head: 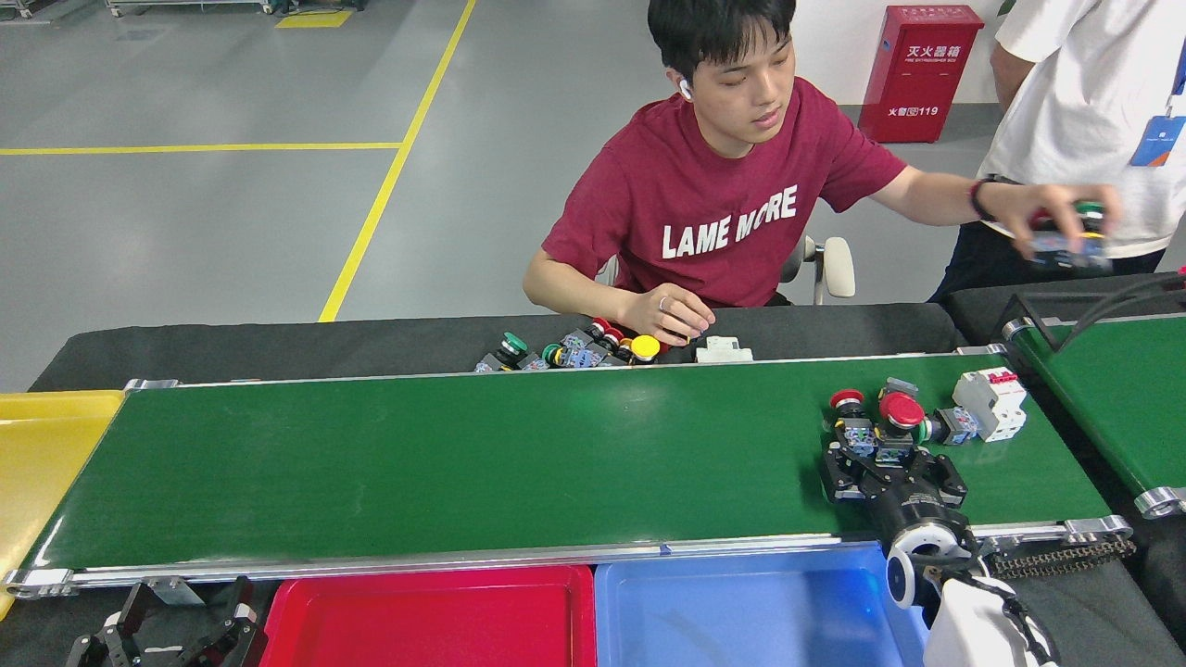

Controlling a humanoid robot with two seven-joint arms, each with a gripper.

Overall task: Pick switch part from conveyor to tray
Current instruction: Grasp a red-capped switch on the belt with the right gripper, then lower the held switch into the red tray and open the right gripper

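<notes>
Left hand point(171, 639) cut off; person's held part point(1070, 243) blurred.

Light was bright, even and diffuse, seemingly from overhead, with only faint shadows. A soft pale sheen lay on the green conveyor point(519, 463) near its far edge, and the blue tray point(741, 616) showed mild glare. The seated person's outstretched hand point(1052, 218) was motion-blurred; the rest stayed sharp.
</notes>
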